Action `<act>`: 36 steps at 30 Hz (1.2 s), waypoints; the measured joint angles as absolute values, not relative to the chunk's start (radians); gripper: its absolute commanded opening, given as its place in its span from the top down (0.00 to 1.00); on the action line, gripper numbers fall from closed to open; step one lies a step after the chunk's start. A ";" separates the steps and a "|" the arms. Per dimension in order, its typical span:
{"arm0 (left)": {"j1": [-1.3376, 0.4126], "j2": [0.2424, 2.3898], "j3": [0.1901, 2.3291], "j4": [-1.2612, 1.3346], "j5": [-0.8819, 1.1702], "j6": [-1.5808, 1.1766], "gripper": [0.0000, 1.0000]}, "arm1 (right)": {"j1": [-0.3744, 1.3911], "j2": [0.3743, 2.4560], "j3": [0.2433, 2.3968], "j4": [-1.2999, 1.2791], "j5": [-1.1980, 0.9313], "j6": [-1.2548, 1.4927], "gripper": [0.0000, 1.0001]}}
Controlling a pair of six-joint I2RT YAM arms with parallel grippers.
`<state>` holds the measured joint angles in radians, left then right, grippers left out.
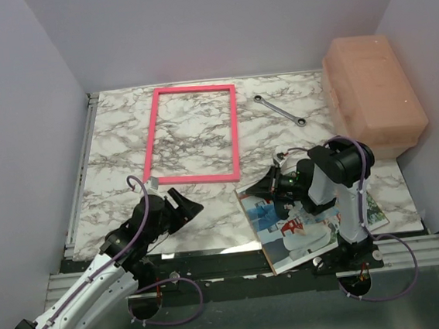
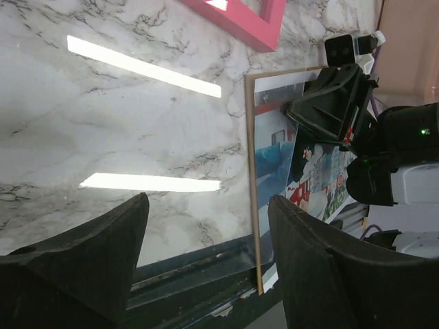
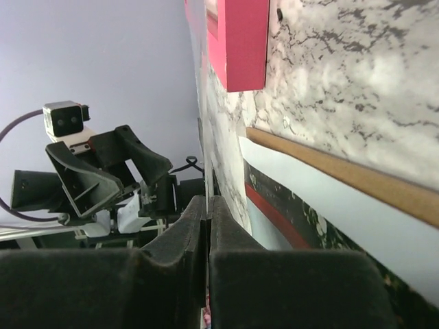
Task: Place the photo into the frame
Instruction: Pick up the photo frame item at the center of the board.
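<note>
A wrench (image 1: 280, 110) lies near a peach box (image 1: 373, 91) on the marble table (image 1: 116, 143).

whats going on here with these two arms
Two arms are meant to put a photo into a frame. The right tool, fingers closed, is down at the photo, which lies on a brown backing board near that arm's base; whether it actually grips the print isn't clear. The left tool hovers open beside it. The pink frame lies empty farther back.

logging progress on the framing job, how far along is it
Nothing done yet: the pink frame lies empty on the marble table. In hand: the right arm's jaws are shut at the edge of the photo, which lies on a brown backing panel; the left arm's jaws are open. Left: moving the photo into the frame.
</note>
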<state>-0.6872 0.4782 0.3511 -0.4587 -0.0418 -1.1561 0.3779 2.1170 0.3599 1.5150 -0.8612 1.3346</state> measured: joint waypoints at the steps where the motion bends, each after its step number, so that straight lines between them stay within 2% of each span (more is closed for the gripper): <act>1: -0.687 0.482 0.351 -0.459 -0.042 -1.155 0.28 | 0.378 2.117 0.360 1.515 -0.861 1.335 0.99; 6: -0.687 0.508 0.353 -0.458 -0.042 -1.147 0.28 | 0.378 2.006 0.314 1.407 -0.848 1.284 1.00; 10: -0.687 0.544 0.368 -0.455 -0.042 -1.132 0.28 | 0.377 1.810 0.303 1.208 -0.823 1.200 1.00; 17: -0.684 0.609 0.412 -0.451 -0.042 -1.094 0.30 | 0.379 1.370 0.414 0.583 -0.674 0.981 1.00; 23: -0.655 0.650 0.454 -0.451 -0.041 -1.041 0.38 | 0.379 1.079 0.602 0.102 -0.493 0.842 1.00; 29: -0.531 0.757 0.530 -0.444 0.001 -0.957 0.46 | 0.379 0.951 0.823 -0.241 -0.350 0.741 1.00; 36: -0.435 1.063 0.752 -0.458 0.047 -0.805 0.54 | 0.378 0.918 1.008 -0.495 -0.215 0.651 1.00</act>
